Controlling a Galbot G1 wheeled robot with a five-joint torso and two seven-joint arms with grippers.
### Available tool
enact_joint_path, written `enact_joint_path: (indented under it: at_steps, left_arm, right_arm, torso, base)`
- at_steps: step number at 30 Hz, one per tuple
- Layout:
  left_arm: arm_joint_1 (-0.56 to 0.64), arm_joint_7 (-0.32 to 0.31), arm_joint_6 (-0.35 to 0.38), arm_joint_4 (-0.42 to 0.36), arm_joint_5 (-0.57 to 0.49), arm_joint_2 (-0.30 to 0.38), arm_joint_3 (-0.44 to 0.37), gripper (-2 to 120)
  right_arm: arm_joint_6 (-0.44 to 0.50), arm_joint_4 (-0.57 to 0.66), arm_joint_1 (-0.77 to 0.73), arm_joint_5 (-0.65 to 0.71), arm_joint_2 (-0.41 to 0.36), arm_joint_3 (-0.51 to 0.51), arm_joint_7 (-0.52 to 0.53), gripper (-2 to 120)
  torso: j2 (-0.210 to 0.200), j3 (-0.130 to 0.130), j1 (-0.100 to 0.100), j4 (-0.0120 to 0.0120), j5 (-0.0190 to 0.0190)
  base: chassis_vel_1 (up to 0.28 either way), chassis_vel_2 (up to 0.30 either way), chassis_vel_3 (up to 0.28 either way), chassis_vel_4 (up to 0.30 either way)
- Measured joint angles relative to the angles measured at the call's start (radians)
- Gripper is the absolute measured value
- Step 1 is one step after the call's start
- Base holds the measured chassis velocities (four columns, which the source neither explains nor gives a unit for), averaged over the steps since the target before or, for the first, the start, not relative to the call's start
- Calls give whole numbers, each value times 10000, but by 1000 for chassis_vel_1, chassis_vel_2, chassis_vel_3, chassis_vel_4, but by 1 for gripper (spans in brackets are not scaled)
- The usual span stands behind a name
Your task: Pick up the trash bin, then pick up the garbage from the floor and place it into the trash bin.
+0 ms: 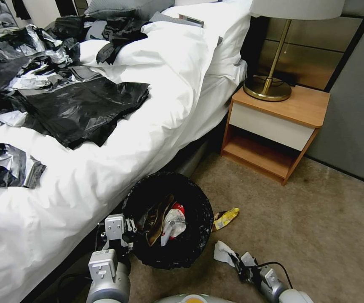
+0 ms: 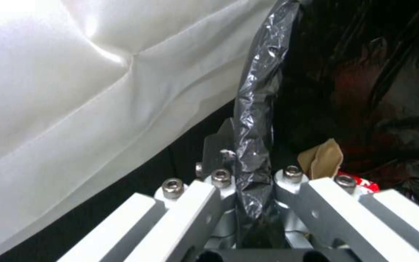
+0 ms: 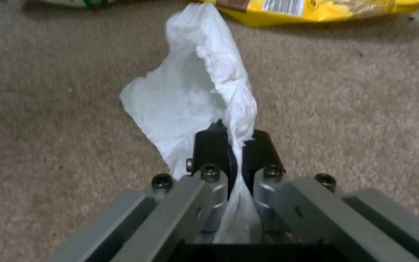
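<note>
The trash bin (image 1: 196, 235), lined with a crinkly black bag, stands against the bed's side. Inside it lie a brown card scrap (image 1: 159, 219) and a red-and-white wrapper (image 1: 173, 222). My left gripper (image 1: 129, 230) is shut on the bin's rim; in the left wrist view the liner (image 2: 254, 145) is pinched between the fingers, with the card scrap (image 2: 323, 160) just beyond. My right gripper (image 1: 236, 261) is low over the floor (image 1: 317, 235), shut on crumpled white paper (image 1: 223, 252) (image 3: 190, 98). A yellow snack wrapper (image 1: 226, 218) (image 3: 316, 9) lies on the carpet just past the paper.
The bed (image 1: 106, 168) with its white duvet and large black plastic sheets (image 1: 85, 107) fills the left. A wooden nightstand (image 1: 274, 130) with a brass lamp (image 1: 270, 86) stands at the back right, next to a grey wall (image 1: 359, 105). Open carpet lies to the right.
</note>
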Motion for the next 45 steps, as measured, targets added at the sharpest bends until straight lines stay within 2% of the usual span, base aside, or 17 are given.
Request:
enact_joint_path:
  at_steps: [8, 13, 16, 17, 21, 22, 25, 26, 27, 29, 33, 42, 45]
  left_arm:
    - [-4, 0, -2, 0, 0, 10, 4, 0]
    - [-1, 0, -3, 0, 0, 36, 5, 0]
    - [12, -1, -3, 0, 1, 44, 40, 0]
    - [12, -1, -3, 0, 1, 44, 40, 0]
    - [6, -2, -3, 0, 1, 53, 58, 0]
    - [6, -2, -3, 0, 1, 53, 58, 0]
    - [-37, -2, 11, 3, -31, 50, 41, 0]
    - [-37, -2, 11, 3, -31, 50, 41, 0]
    - [-42, -2, 13, 16, -35, 50, 41, 0]
    - [-63, -1, 15, 61, -42, 36, 57, 0]
    - [-88, -1, 16, 122, -54, 10, 99, 0]
    - [-114, 6, 23, 162, -74, 17, 145, 0]
    - [-105, 6, 26, 163, -74, 18, 216, 0]
  right_arm:
    - [229, 279, -123, 327, 104, 308, 197, 0]
    - [341, 899, -219, 1056, 183, 783, 680, 0]
    - [592, 2011, -341, 1776, 207, 1280, 1217, 0]
    - [592, 2011, -341, 1776, 207, 1280, 1217, 0]
    - [1388, 4189, -360, 2749, 316, 2074, 1377, 0]
    - [1388, 4189, -360, 2749, 316, 2074, 1377, 0]
    - [1877, 5957, -460, 3306, 308, 2357, 824, 0]
    - [1877, 5957, -460, 3306, 308, 2357, 824, 0]
    - [2074, 6592, -513, 3346, 295, 2339, 489, 0]
    - [2390, 7582, -658, 3322, 282, 2026, -123, 0]
    - [2628, 8326, -822, 2672, 299, 1305, -697, 0]
    - [2647, 8087, -917, 1462, 20, -261, -701, 0]
    - [2444, 7284, -761, 876, -49, -1242, -397, 0]
  torso:
    - [0, 0, 0, -1, 1]
    - [0, 0, 0, 0, 1]
    - [0, 0, 0, 0, 1]
    - [0, 0, 0, 0, 1]
    - [0, 0, 0, 2, 0]
    - [0, 0, 0, 2, 0]
    - [0, 0, 0, -2, 2]
    - [0, 0, 0, -2, 2]
    - [0, 0, 0, 0, 0]
    - [0, 0, 0, 1, -1]
    - [0, -1, -1, 0, -2]
    - [0, -1, 0, 1, -1]
    - [0, 0, 0, 1, -2]
  base:
    - [0, 0, 0, 0]
    - [0, 0, 0, 0]
    - [0, 0, 0, 0]
    - [0, 0, 0, 0]
    - [0, 0, 0, 0]
    - [0, 0, 0, 0]
    - [0, 0, 0, 0]
    - [0, 0, 0, 0]
    - [0, 0, 0, 0]
    - [0, 0, 0, 0]
    - [0, 0, 0, 0]
    - [0, 0, 0, 0]
    - [0, 0, 0, 0]
